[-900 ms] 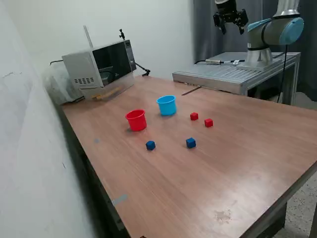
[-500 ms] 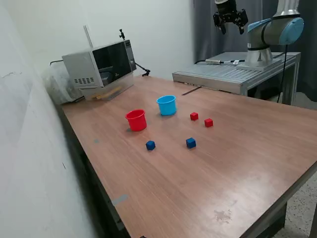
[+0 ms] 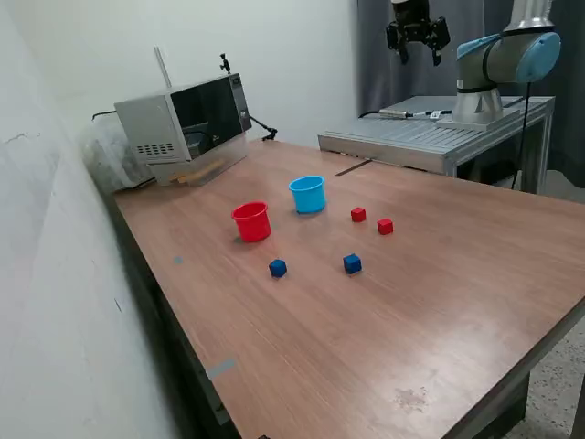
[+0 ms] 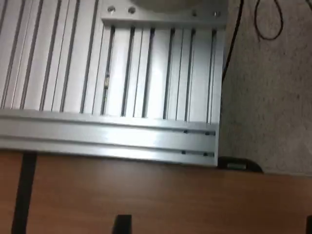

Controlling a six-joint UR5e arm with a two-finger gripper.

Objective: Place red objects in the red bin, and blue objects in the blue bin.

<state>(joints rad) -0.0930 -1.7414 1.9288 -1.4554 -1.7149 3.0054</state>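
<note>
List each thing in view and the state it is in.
Gripper: raised high above the aluminium platform, fingers apart, empty.
Red cup: upright, open.
Blue cup: upright, open.
Red cubes: loose on the table.
Blue cubes: loose on the table.
Microwave: door shut.

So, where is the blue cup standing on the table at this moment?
In the exterior view, the blue cup stands upright near the table's middle, just to the view's right of the red cup.
</note>
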